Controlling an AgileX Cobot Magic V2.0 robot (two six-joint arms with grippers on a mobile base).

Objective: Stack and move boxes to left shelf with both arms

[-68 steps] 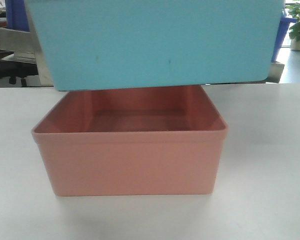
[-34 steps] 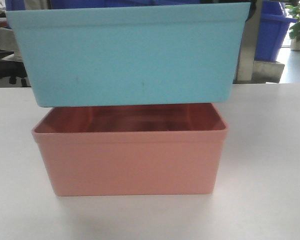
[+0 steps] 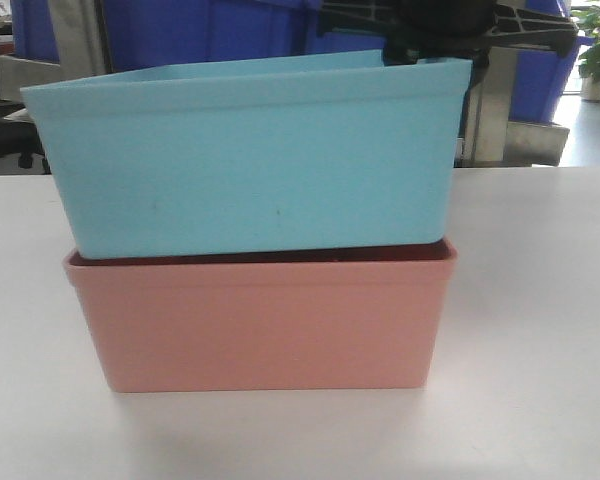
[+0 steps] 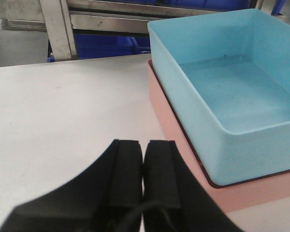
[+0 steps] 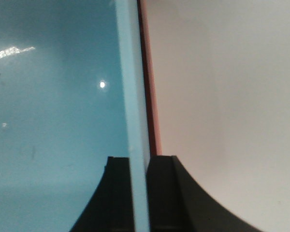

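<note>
Sitting tilted inside the salmon pink box [image 3: 265, 325] at the centre of the front view, the light blue box [image 3: 250, 160] has its right end higher (a dark strip shows beneath). The right gripper [image 5: 138, 162] pinches the blue wall, one finger on each side. The left gripper [image 4: 143, 150], fingers pressed together and empty, hangs over the white table [image 4: 63, 111].

light blue box [image 3: 250, 160]: open-topped, rimmed, empty, sitting partly down inside the salmon pink box [image 3: 265, 320], slightly tilted with its right end higher than its left. one side wall is pinched between the right gripper [image 5: 138, 162] fingers. pink box upright, flat on the white table [image 3: 540, 300], mostly covered from above. left shelf [image 4: 111, 21]: brushed-steel bar beyond the table's far edge, well apart from both boxes.
</note>
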